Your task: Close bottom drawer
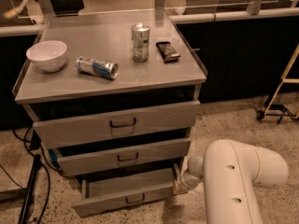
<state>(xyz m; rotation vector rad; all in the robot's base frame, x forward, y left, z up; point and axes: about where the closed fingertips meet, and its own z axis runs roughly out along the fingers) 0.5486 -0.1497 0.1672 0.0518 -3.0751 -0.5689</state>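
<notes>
Resting beside the right front corner of the bottom drawer (107,203), the gripper (180,185), its grip impossible to tell, faces a drawer standing well out, not yet closed.

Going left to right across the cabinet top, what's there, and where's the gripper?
White bowl, blue-silver can lying sideways, upright silver can, dark snack packet. The gripper is at the right end of the grey bottom drawer.

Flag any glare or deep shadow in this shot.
Camera view: dim, warm light; mild sheen on the cabinet top; the gaps above the drawers fall into deep shadow; the white arm reads bright, and the end effector sits at the bottom drawer's right front corner.
</notes>
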